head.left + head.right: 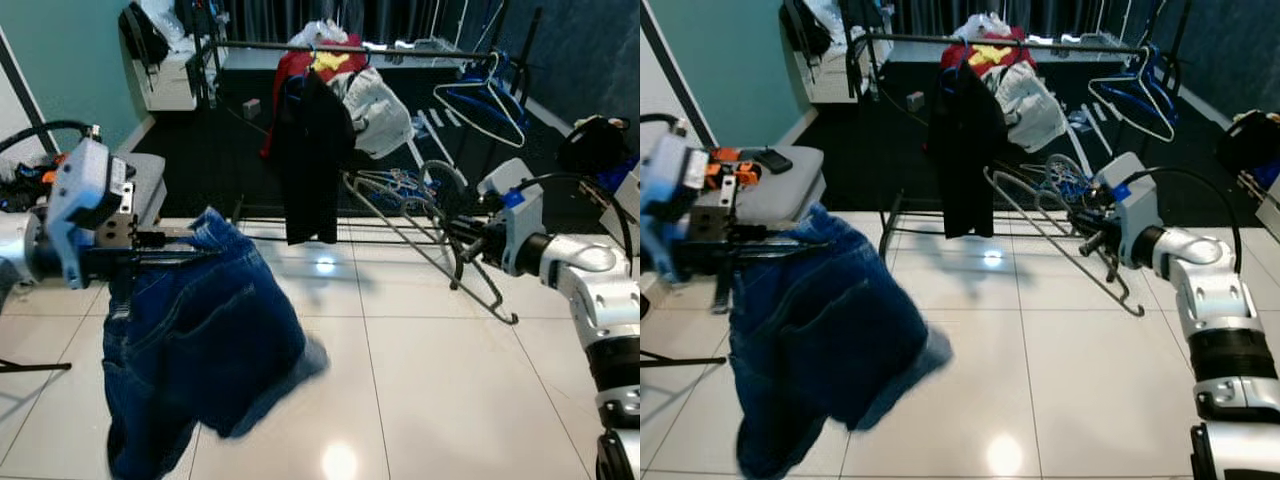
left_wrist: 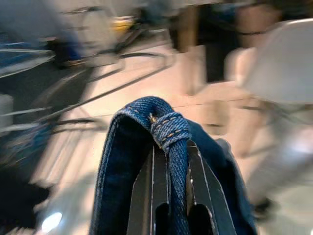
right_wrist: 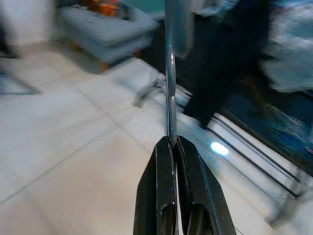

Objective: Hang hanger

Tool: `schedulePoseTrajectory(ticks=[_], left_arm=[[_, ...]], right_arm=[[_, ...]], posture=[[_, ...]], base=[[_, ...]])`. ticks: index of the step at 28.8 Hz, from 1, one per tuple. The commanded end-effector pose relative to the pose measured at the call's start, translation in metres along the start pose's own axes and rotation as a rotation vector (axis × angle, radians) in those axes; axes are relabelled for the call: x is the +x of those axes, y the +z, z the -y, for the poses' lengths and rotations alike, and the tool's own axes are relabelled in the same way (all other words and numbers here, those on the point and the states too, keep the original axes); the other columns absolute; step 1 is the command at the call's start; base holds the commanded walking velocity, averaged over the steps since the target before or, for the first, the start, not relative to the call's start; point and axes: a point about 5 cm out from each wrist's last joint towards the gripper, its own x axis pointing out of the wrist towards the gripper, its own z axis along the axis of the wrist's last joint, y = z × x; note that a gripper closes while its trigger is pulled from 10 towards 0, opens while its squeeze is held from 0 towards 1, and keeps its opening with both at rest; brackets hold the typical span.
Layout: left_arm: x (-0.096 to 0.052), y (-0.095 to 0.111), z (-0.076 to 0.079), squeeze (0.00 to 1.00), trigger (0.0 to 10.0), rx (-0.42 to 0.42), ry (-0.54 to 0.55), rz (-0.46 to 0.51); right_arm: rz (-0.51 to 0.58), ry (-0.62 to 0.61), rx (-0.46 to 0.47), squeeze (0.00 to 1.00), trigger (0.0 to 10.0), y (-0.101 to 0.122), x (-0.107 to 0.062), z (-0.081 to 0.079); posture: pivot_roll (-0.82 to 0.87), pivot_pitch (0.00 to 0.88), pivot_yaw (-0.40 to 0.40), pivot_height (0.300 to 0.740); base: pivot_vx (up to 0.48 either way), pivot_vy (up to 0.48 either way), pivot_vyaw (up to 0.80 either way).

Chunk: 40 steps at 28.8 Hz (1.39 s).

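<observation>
The tiled floor (image 1: 420, 350) between the robot and the clothes rail (image 1: 400, 47) lies open. The left gripper (image 1: 205, 252), pinched on a pair of blue jeans (image 1: 200, 350), hangs that cloth across the left foreground, blocking the low left side. The right gripper (image 1: 450, 232) is clamped on a metal hanger (image 1: 430, 235) whose long wire slants across the middle right, toward the rail's foot. On the rail, a black garment (image 1: 312, 150) and a bundle of red and white clothes (image 1: 345, 85) fill the middle stretch. A blue-and-white hanger (image 1: 485, 100) hangs near the right end; bare rail shows between it and the bundle. A grey seat (image 1: 775, 190) stands at the left.
</observation>
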Motion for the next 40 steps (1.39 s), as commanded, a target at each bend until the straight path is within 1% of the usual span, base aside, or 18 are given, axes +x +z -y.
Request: schedulePoseTrajectory(ticks=[1,2,3,4,6,7,8,9,10,11,15,19,23,24,26,27,30,40], left_arm=[[0.0,0.008,0.006,0.0,10.0,0.002,-0.096,0.005],[0.005,0.014,0.01,0.0,10.0,0.019,-0.188,-0.005],[0.005,0.014,0.01,0.0,10.0,0.019,-0.188,-0.005],[0.01,0.018,0.011,0.0,10.0,0.053,-0.24,-0.029],[0.01,0.018,0.011,0.0,10.0,0.053,-0.24,-0.029],[0.015,0.021,0.01,0.0,10.0,0.094,-0.265,-0.053],[0.015,0.021,0.01,0.0,10.0,0.094,-0.265,-0.053],[0.021,0.023,0.008,0.0,10.0,0.169,-0.262,-0.081],[0.021,0.023,0.008,0.0,10.0,0.169,-0.262,-0.081],[0.026,0.023,0.005,0.0,10.0,0.226,-0.252,-0.106],[0.037,0.025,0.002,0.0,10.0,0.334,-0.244,-0.145],[0.038,0.026,0.001,0.0,10.0,0.354,-0.247,-0.153],[0.042,0.03,0.0,0.0,10.0,0.4,-0.25,-0.166],[0.044,0.031,-0.001,0.0,10.0,0.443,-0.253,-0.183],[0.046,0.032,-0.002,0.0,10.0,0.485,-0.256,-0.202],[0.046,0.032,-0.002,0.0,10.0,0.485,-0.256,-0.202],[0.051,0.032,-0.005,0.0,10.0,0.556,-0.257,-0.22],[0.062,0.034,-0.01,0.0,10.0,0.654,-0.252,-0.207]], right_arm=[[0.023,0.06,0.0,0.0,10.0,0.006,-0.001,-0.004],[0.046,0.187,-0.007,0.0,10.0,0.01,-0.004,-0.014],[0.046,0.187,-0.007,0.0,10.0,0.01,-0.004,-0.014],[0.064,0.3,-0.007,0.0,10.0,0.014,-0.006,-0.023],[0.064,0.3,-0.007,0.0,10.0,0.014,-0.006,-0.023],[0.088,0.397,0.001,0.0,10.0,0.019,-0.007,-0.031],[0.088,0.397,0.001,0.0,10.0,0.019,-0.007,-0.031],[0.117,0.492,0.016,0.0,10.0,0.025,-0.006,-0.04],[0.117,0.492,0.016,0.0,10.0,0.025,-0.006,-0.04],[0.137,0.56,0.03,0.0,10.0,0.03,-0.007,-0.046],[0.15,0.712,0.074,0.0,10.0,0.04,-0.013,-0.054],[0.152,0.753,0.084,0.0,10.0,0.042,-0.017,-0.055],[0.208,0.872,0.121,0.0,10.0,0.054,-0.032,-0.057],[0.221,0.948,0.137,0.0,10.0,0.057,-0.043,-0.059],[0.192,0.996,0.135,0.0,10.0,0.056,-0.051,-0.062],[0.192,0.996,0.135,0.0,10.0,0.056,-0.051,-0.062],[0.049,1.009,0.105,0.0,10.0,0.044,-0.059,-0.062],[-0.097,1.002,0.08,0.0,10.0,0.039,-0.069,-0.058]], posture=[[-0.14,0.0,0.02,0.74],[-0.13,0.0,0.018,0.74],[-0.13,0.0,0.018,0.74],[-0.13,0.0,0.015,0.74],[-0.13,0.0,0.015,0.74],[-0.13,0.0,0.013,0.74],[-0.13,0.0,0.013,0.74],[-0.13,0.0,0.01,0.74],[-0.13,0.0,0.01,0.74],[-0.13,0.0,0.008,0.74],[-0.12,0.0,0.007,0.74],[-0.12,0.0,0.006,0.74],[-0.12,0.0,0.003,0.74],[-0.12,0.0,0.001,0.74],[-0.12,0.0,0.002,0.74],[-0.12,0.0,0.002,0.74],[-0.13,0.0,0.002,0.74],[-0.12,0.0,-0.001,0.74]], base=[[0.0,0.0,0.0],[0.0,0.0,0.0],[0.0,0.0,0.0],[0.0,0.0,0.0],[0.0,0.0,0.0],[0.0,0.0,0.0],[0.0,0.0,0.0],[0.0,0.0,0.0],[0.0,0.0,0.0],[0.0,0.0,0.0],[0.0,0.0,0.0],[0.0,0.0,0.0],[0.0,0.0,0.0],[0.0,0.0,0.0],[0.0,0.0,0.0],[0.0,0.0,0.0],[0.0,0.0,0.0],[0.0,0.0,0.0]])
